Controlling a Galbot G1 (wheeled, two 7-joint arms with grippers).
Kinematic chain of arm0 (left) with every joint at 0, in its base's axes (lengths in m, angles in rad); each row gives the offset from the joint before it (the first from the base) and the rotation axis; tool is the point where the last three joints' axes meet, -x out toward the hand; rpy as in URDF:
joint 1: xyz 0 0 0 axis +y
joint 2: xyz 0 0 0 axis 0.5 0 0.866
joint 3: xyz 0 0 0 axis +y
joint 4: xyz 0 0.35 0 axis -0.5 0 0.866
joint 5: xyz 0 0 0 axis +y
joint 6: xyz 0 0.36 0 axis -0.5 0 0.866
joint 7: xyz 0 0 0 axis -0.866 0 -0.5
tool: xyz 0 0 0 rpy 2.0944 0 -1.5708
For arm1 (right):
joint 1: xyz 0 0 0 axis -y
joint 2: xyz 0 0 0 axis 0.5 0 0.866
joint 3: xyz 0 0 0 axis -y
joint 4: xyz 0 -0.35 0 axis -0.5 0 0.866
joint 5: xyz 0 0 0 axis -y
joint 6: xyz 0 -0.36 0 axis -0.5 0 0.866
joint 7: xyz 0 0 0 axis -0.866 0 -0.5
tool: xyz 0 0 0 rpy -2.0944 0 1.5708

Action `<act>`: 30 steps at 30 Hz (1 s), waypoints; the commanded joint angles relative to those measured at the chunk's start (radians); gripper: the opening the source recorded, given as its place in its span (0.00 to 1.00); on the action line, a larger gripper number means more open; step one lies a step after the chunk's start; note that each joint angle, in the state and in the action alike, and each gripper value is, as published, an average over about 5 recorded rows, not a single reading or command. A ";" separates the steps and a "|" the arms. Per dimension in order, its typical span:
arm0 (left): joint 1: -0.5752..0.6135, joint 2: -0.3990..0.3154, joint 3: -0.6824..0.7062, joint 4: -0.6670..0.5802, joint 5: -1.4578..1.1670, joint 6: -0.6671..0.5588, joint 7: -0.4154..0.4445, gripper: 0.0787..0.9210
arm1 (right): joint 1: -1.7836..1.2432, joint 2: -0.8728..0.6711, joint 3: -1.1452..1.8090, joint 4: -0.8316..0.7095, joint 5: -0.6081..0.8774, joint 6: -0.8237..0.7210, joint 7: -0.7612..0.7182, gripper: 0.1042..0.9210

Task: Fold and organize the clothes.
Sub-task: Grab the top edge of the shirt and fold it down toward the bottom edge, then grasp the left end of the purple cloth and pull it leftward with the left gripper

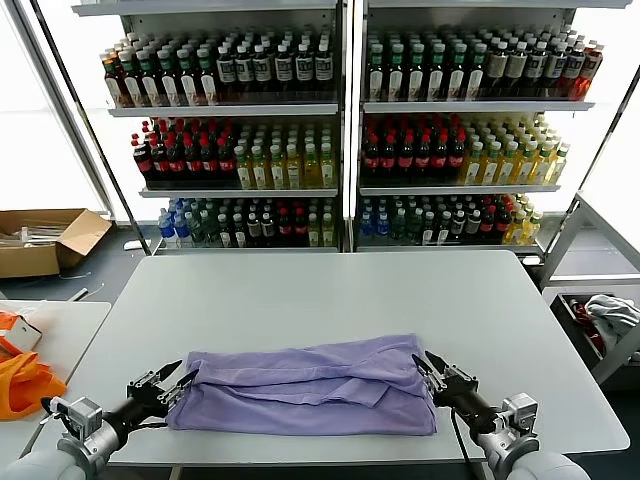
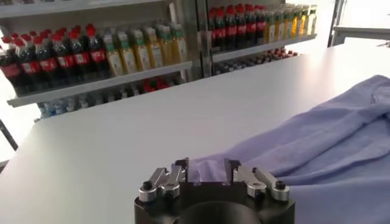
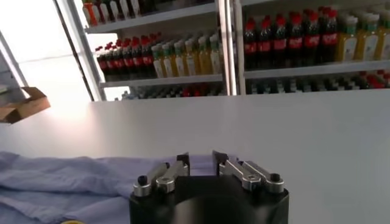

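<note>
The lavender-purple T-shirt (image 1: 310, 385) lies folded into a long band near the table's front edge, print hidden. My left gripper (image 1: 178, 378) is open at the shirt's left end, its fingertips level with the cloth edge. In the left wrist view the shirt (image 2: 329, 140) spreads away from the open left gripper (image 2: 206, 164). My right gripper (image 1: 424, 366) is open at the shirt's right end. In the right wrist view the shirt (image 3: 67, 182) lies beside and just beyond the open right gripper (image 3: 201, 159). Neither gripper holds cloth.
The white table (image 1: 330, 290) carries only the shirt. Shelves of bottled drinks (image 1: 340, 130) stand behind it. Bright orange fabric (image 1: 25, 380) lies on a side table at left, a cardboard box (image 1: 45, 240) on the floor beyond. A grey-white cloth bundle (image 1: 612, 312) sits at right.
</note>
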 commanded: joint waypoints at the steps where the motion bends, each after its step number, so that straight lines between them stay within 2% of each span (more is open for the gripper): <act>1: 0.085 -0.102 0.009 -0.117 -0.031 -0.079 -0.218 0.53 | -0.059 0.044 0.050 -0.057 -0.051 0.377 -0.054 0.51; 3: 0.080 -0.143 0.054 -0.104 -0.016 -0.104 -0.255 0.63 | -0.071 0.064 0.052 -0.078 -0.063 0.427 -0.066 0.57; 9: 0.030 -0.252 0.178 -0.040 0.041 -0.122 -0.366 0.82 | -0.110 0.098 0.064 -0.100 -0.097 0.474 -0.071 0.78; 12: -0.007 -0.279 0.214 0.003 0.064 -0.121 -0.421 0.87 | -0.129 0.099 0.071 -0.097 -0.098 0.483 -0.070 0.85; 17: -0.056 -0.297 0.231 0.060 0.077 -0.110 -0.472 0.88 | -0.148 0.097 0.084 -0.090 -0.090 0.491 -0.071 0.88; 26: -0.060 -0.295 0.226 0.086 0.059 -0.095 -0.473 0.88 | -0.159 0.092 0.090 -0.082 -0.078 0.493 -0.074 0.88; 30: -0.052 -0.299 0.228 0.083 0.041 -0.076 -0.463 0.82 | -0.157 0.093 0.087 -0.074 -0.076 0.490 -0.074 0.88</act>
